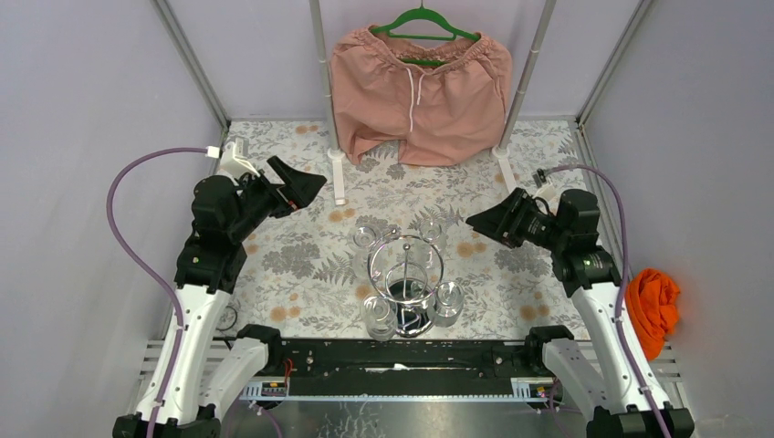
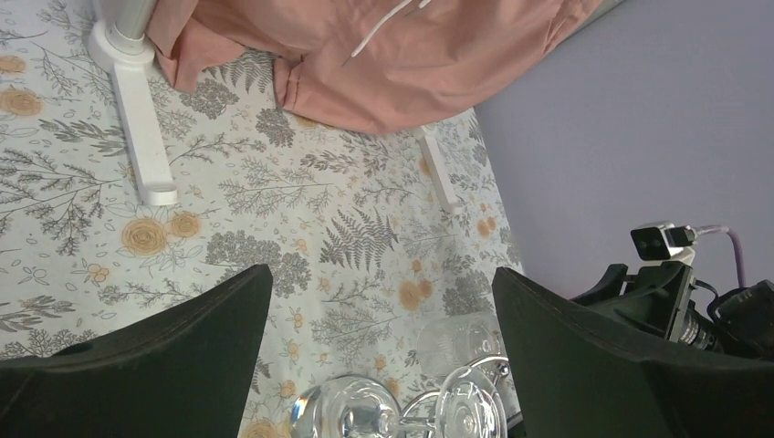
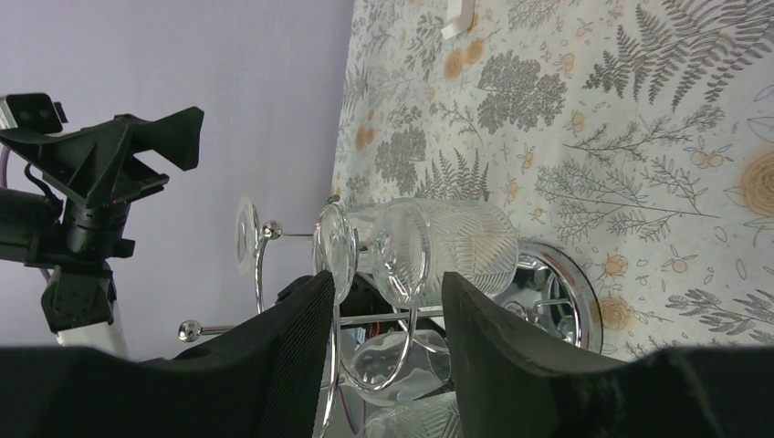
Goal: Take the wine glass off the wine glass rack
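The chrome wine glass rack (image 1: 406,274) stands on its round mirrored base near the table's front middle. Several clear wine glasses hang upside down from its rings, among them a far left one (image 1: 365,239) and a far right one (image 1: 431,228). My left gripper (image 1: 306,185) is open and empty, raised to the rack's far left. In the left wrist view (image 2: 381,272) glass feet (image 2: 470,406) show at the bottom edge. My right gripper (image 1: 475,222) is open and empty, just right of the far right glass. In the right wrist view (image 3: 388,278) that ribbed glass (image 3: 438,251) lies just beyond the fingertips, apart from them, with the rack base (image 3: 561,297) behind.
Pink shorts (image 1: 418,87) hang on a green hanger from a white frame at the back; its feet (image 1: 339,178) rest on the floral tablecloth (image 1: 301,265). An orange cloth (image 1: 653,306) lies against the right wall. Purple walls close both sides.
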